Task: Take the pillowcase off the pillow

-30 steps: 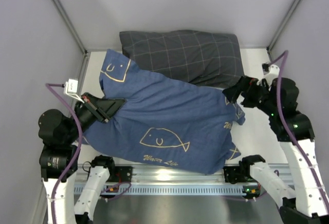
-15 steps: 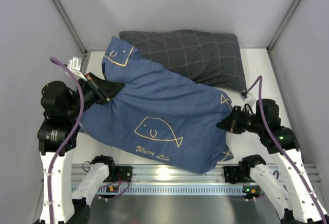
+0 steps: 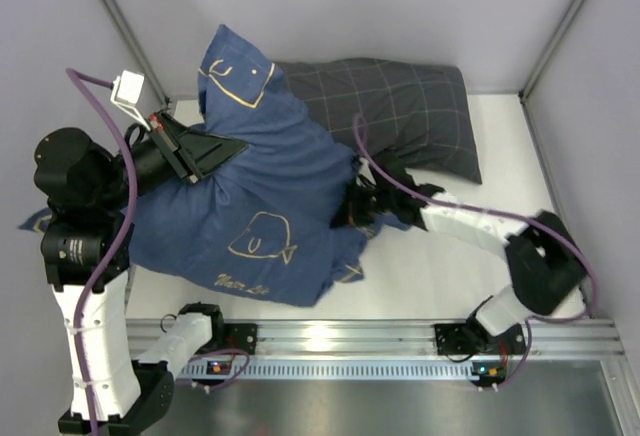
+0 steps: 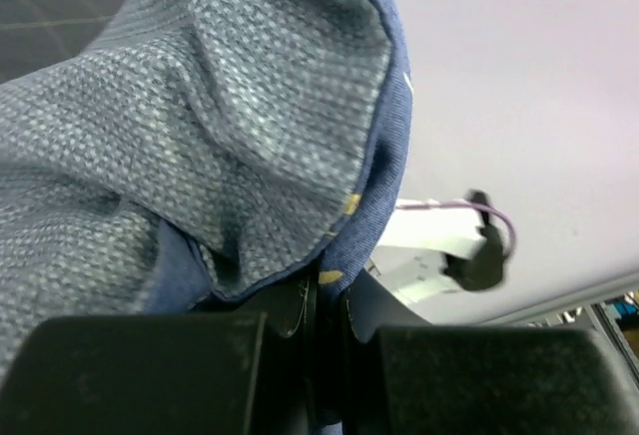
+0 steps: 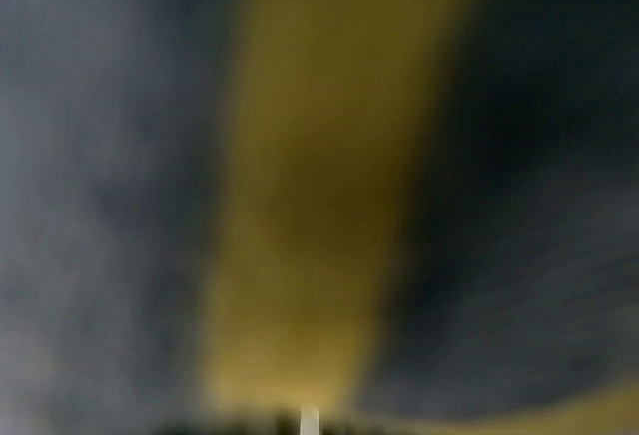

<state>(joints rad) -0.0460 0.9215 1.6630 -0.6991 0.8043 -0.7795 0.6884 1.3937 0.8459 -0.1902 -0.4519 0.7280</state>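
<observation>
Blue cloth pillowcase w/ cream whale print (image 3: 270, 206) sits bunched on the white table (image 3: 450, 276), left side held up off it, far corner overlapping the dark grey checked pillow (image 3: 400, 106); inner pillow not visible, can't tell if there's one inside. Left gripper (image 3: 212, 148) is clamped tight on a fold of the case edge (paler inner side shows in wrist view), while right gripper (image 3: 362, 206) is buried in cloth at the case's right edge, so can't tell its jaw state, wrist cam all blur. Cloth looks soft, light, limp and not fragile, but can't tell if any stuffed bulk adds drag; best hold is the hem at the open end, pinching cloth only.
</observation>
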